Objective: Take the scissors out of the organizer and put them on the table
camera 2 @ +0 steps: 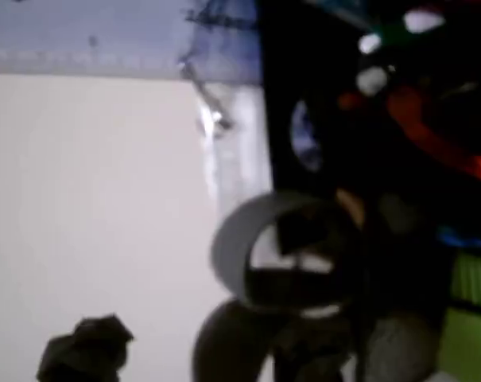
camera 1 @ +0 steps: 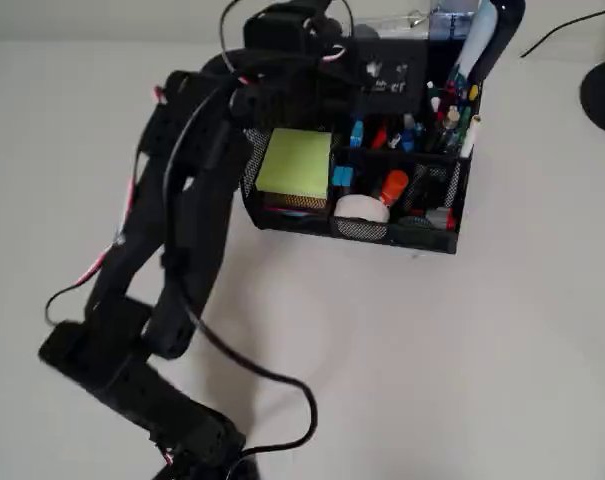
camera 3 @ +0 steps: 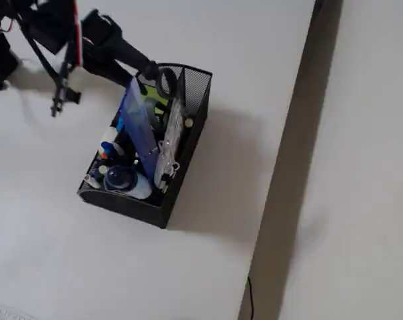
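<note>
the black two-finger gripper (camera 3: 154, 75) reaches down into the back of the black wire-mesh organizer (camera 3: 194, 87), at the dark grey oval-loop handles of the scissors (camera 3: 166, 81), which stand upright in that rear compartment. the wrist view shows the grey handle loops (camera 2: 264, 247) close and blurred; i cannot tell whether the fingers have closed on them. in the overhead view the black arm (camera 1: 172, 260) folds over from the lower left, its wrist above the organizer's far side. inside the caddy lie a yellow-green sticky note pad (camera 1: 294, 165), a white tape roll (camera 1: 362, 208) and coloured pens (camera 1: 452, 115). white writing on a dark part is unreadable. the organizer stands on the plain white table (camera 1: 462, 350).
</note>
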Robot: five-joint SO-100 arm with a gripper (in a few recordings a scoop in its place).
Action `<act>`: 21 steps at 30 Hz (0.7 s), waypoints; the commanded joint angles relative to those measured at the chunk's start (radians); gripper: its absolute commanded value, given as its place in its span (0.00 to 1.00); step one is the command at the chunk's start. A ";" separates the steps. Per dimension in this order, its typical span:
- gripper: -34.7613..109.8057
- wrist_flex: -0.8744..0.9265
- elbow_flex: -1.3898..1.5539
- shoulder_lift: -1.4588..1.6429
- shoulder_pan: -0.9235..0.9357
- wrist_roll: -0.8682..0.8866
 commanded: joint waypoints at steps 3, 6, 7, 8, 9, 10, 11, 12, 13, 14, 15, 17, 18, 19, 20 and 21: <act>0.41 -0.046 -0.126 -0.049 -0.009 0.008; 0.41 -0.058 -0.137 -0.072 -0.006 0.005; 0.41 -0.058 -0.149 -0.084 -0.006 0.000; 0.41 -0.058 -0.158 -0.095 -0.005 -0.003; 0.41 -0.060 -0.163 -0.101 -0.002 -0.003; 0.41 -0.060 -0.170 -0.109 0.002 -0.003; 0.41 -0.060 -0.179 -0.118 0.005 -0.005; 0.41 -0.060 -0.189 -0.129 0.008 -0.005; 0.41 -0.060 -0.199 -0.138 0.011 -0.005; 0.41 -0.060 -0.209 -0.149 0.015 -0.005; 0.41 -0.060 -0.218 -0.156 0.018 -0.005; 0.39 -0.063 -0.239 -0.175 0.026 -0.005; 0.38 -0.064 -0.249 -0.184 0.029 -0.005; 0.38 -0.064 -0.256 -0.190 0.031 -0.005; 0.36 -0.067 -0.259 -0.195 0.031 -0.005; 0.34 -0.072 -0.259 -0.199 0.032 -0.005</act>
